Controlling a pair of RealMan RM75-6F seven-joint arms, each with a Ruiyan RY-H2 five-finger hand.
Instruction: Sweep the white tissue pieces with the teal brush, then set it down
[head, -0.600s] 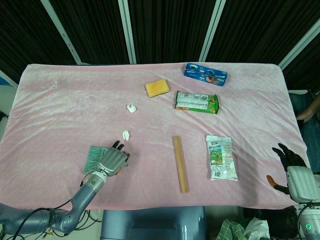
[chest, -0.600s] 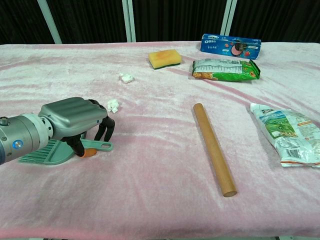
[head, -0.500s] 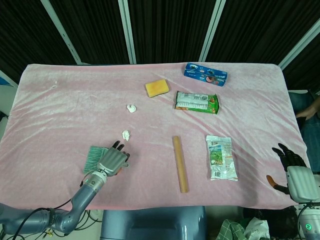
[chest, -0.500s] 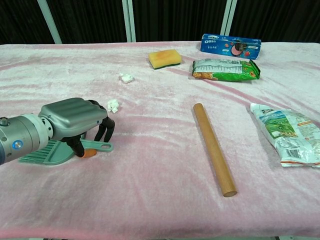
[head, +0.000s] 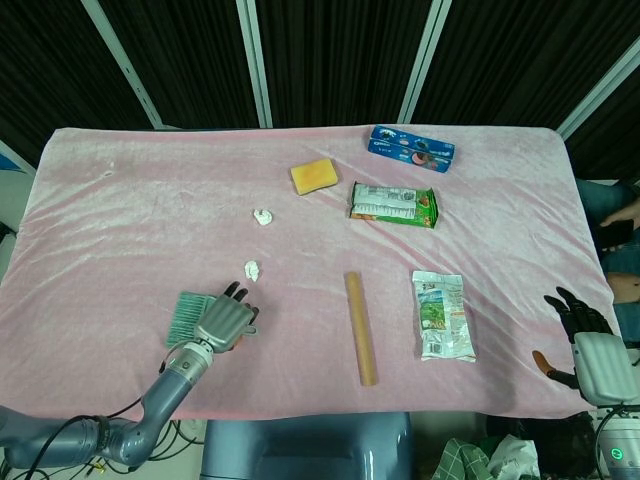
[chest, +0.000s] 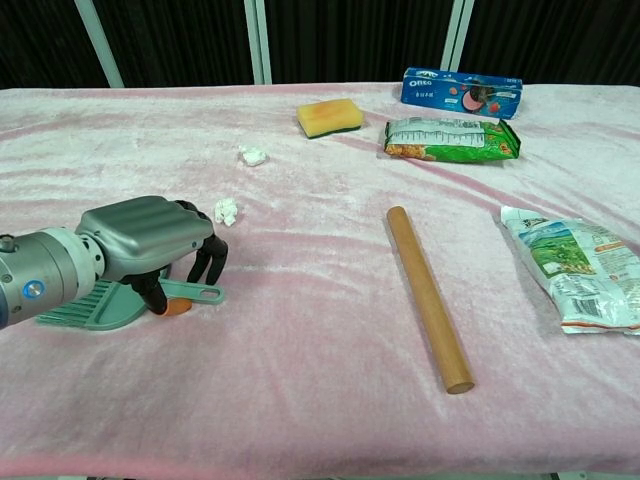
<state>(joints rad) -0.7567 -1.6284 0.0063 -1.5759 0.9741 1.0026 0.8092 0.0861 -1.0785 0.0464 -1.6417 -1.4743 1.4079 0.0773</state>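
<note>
From the chest camera I see my left hand arched over the handle of the teal brush, dark fingers curled down on either side of it, fingertips at the cloth; whether they actually clamp the handle I cannot tell. The brush lies flat on the counter, its comb-like bristle end pointing away from the hand toward the counter's left side. An orange pad shows under the palm beside the handle loop.

The head camera gives me only the grey back of that hand and the ribbed brush head poking out beside it; the handle is hidden there but for its end. It alone shows my right hand, over the counter's front right corner, black fingers spread and holding nothing.

Two crumpled white tissue pieces sit on the plush pink velvet: one just beyond my left fingertips, the other farther back.

Elsewhere: a smooth wooden rolling pin, a yellow sponge with a green underside, a glossy green snack bag, a blue cookie box, and a crinkled white-and-green packet near the right edge.
</note>
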